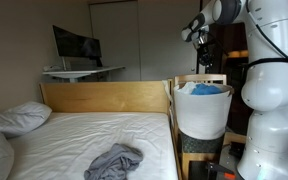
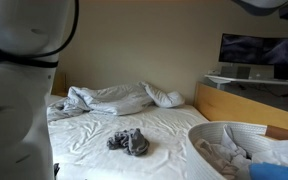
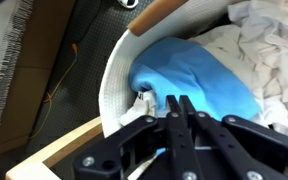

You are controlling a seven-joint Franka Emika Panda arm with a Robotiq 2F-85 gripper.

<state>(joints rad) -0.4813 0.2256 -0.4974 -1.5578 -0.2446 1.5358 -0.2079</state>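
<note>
— While the blue cloth lies bunched against the wall of the white laundry basket, beside white clothes, where is the gripper?
— Directly over the cloth. In an exterior view, the gripper hangs well above the basket. Its fingers are pressed together with nothing between them.
— And around it?
— The basket stands just beside a wooden-framed bed. A grey garment lies crumpled on the sheet, well apart from a pillow.

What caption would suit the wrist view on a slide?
Shut gripper poised over a blue cloth in a white laundry basket of pale clothes.
</note>
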